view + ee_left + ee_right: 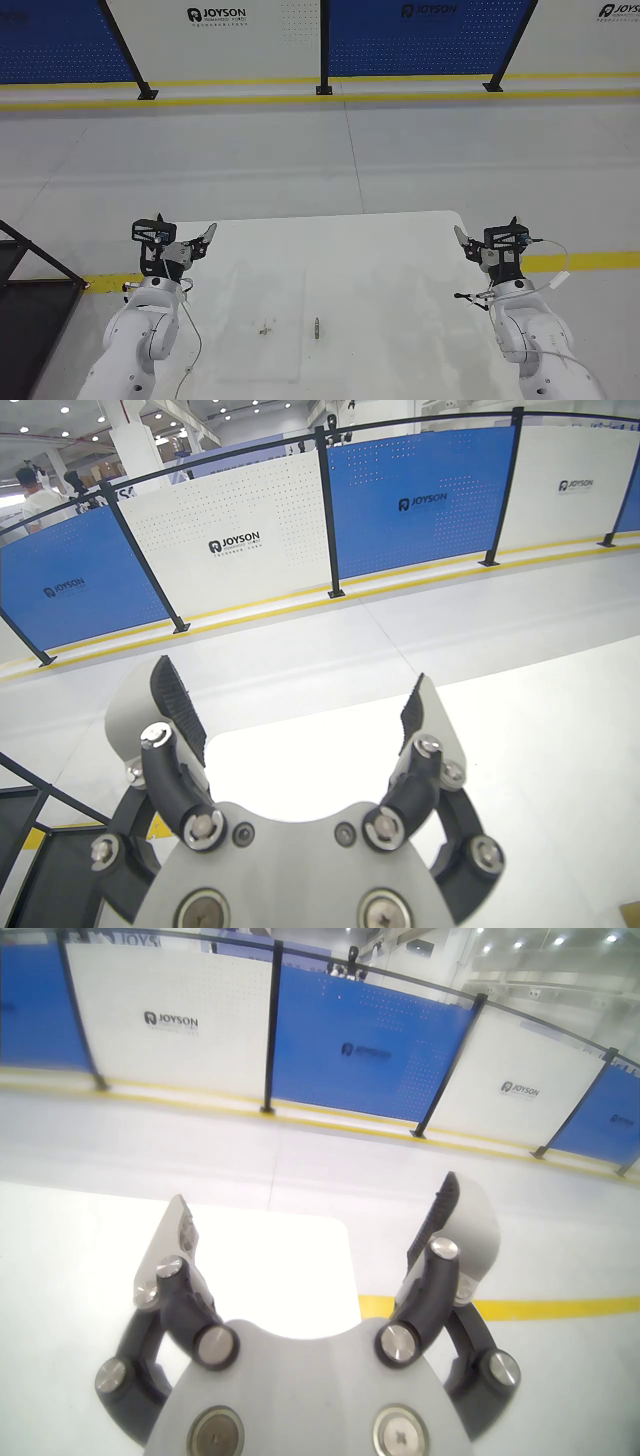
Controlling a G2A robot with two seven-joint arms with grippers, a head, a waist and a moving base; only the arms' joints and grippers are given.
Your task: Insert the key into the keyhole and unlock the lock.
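Left tool (295, 700) and right tool (315, 1213) are wide and empty. Key (265, 328) and lock (316, 328) lie between them, probably awaiting pickup.

- The pale metal bit (265, 328) and the dark thin bit (316, 328) are too small to name.
- The white surface (400, 250) is cut off on the robot's side.

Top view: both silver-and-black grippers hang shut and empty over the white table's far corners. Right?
Not shut. The silver-and-black left gripper and right gripper are both open, fingers spread wide, as each wrist view shows. The rest holds: both are empty, over the white table's far corners.
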